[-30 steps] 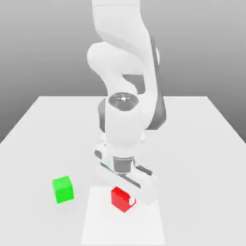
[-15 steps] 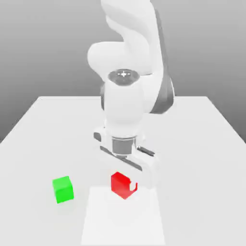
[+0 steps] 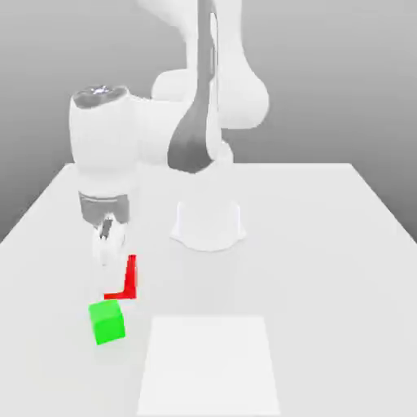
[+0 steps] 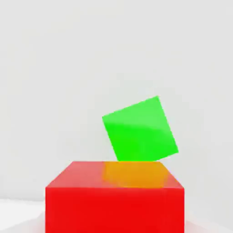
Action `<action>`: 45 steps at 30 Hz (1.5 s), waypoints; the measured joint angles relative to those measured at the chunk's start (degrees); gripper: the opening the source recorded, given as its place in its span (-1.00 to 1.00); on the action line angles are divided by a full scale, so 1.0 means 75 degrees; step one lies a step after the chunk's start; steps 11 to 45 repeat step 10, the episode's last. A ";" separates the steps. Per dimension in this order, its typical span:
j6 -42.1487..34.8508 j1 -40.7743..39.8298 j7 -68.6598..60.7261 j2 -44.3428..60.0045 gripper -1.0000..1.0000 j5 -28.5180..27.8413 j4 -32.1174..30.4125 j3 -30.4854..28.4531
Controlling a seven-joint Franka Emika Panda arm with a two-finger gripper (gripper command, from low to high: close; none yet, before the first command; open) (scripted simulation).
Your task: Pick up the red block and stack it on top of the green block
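Left of centre in the exterior view, the white Panda arm point(image 3: 191, 106) reaches down from the upper middle of the frame and bends toward the frame's left, ending in a broad white wrist housing point(image 3: 102, 138).

Gripper point(image 3: 114, 269) hangs below that housing, pointing straight down at the white table point(image 3: 326, 244). Fingers closed on the red block point(image 3: 126, 278); only a thin red L-shaped sliver of the cube shows past the white finger point(image 3: 106, 244). Block is clear of the table surface, held in the air.

Green block point(image 3: 107, 321) sits on the table in the lower left of the frame, directly beneath and just apart from the red block, a little toward the frame's left of it. Faces slightly rotated relative to the table edge.

Round white arm base point(image 3: 208, 224) at mid-frame, to the right of the gripper. A brighter white rectangular patch point(image 3: 208, 362) lies on the table at lower centre, right of the green block.

Hand view: red block point(image 4: 115, 198) fills the lower middle, close to the lens; green block point(image 4: 139, 129) beyond it, just right of centre, tilted. A yellowish-orange tint of the green cube shows on the red block's top face.
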 joint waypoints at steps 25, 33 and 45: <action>0.1485 -0.0164 0.0260 0.1553 1.00 -0.0149 0.0071 -0.0038; 0.1485 -0.0164 0.0260 0.1553 1.00 -0.0149 0.0071 -0.0038; 0.1485 -0.0164 0.0260 0.1553 1.00 -0.0149 0.0071 -0.0038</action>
